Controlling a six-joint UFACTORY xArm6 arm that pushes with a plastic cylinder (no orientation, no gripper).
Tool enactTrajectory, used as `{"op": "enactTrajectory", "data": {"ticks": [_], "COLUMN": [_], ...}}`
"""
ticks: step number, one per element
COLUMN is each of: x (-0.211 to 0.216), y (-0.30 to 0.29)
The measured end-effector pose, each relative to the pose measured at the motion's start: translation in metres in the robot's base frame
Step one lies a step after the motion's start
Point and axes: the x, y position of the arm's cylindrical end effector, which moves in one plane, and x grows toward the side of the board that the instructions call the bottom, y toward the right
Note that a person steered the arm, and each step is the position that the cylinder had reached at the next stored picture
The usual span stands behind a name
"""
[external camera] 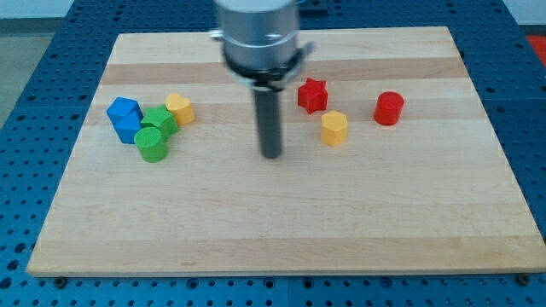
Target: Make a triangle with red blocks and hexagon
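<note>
Red star (312, 94) and red cylinder (389, 108), yellow hexagon (334, 128), pale wooden board (281, 230) (faintly banded grain), dark rod (270, 124).

Tip (271, 156) mid-desk (281, 230), left of yellow hexagon (334, 128), red star (312, 95) and red cylinder (389, 108).

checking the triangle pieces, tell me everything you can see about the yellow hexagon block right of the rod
The yellow hexagon block is a small, matte, plastic-looking piece with a flat top and faceted sides, standing upright on the wooden board. It sits below and between the red star block and the red cylinder, touching neither. My tip is apart from it, toward the view's left and slightly lower.
</note>
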Motion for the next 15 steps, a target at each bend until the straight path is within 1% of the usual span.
{"op": "enactTrajectory", "data": {"ticks": [1,2,3,5,7,8,10,13,14,15], "x": [-0.01,-0.011,-0.011,-0.001,-0.001,-0.036,-0.039,-0.039,-0.043,-0.083], "y": [0.048,0.051,0.086,0.107,0.154,0.177,0.168,0.076,0.054,0.031]}}
